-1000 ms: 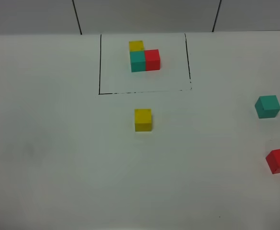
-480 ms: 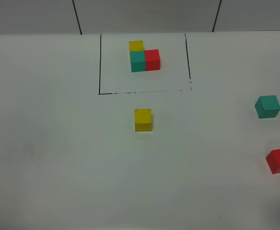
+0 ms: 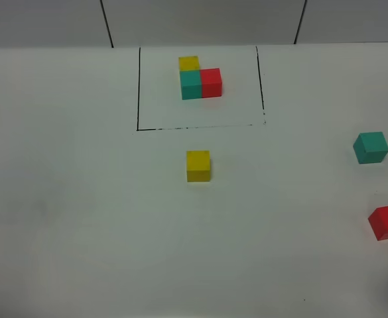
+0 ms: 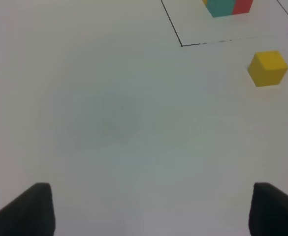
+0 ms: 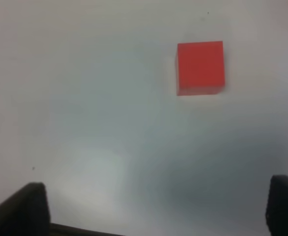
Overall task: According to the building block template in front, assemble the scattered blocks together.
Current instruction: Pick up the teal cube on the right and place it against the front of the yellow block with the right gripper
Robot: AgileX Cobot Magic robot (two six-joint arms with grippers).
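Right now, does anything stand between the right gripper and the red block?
Nothing visible does. In the right wrist view only bare table lies between the open right gripper and the red block. The teal block sits apart, on the far side of the red one.

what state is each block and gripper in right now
black-framed L-shaped three-cube template: assembled, cubes touching, inside its frame
loose yellow matte cube: standing alone, unassembled
loose teal-green matte cube: standing alone, unassembled
loose red matte cube: standing alone, unassembled
left gripper: open, empty
right gripper: open, empty
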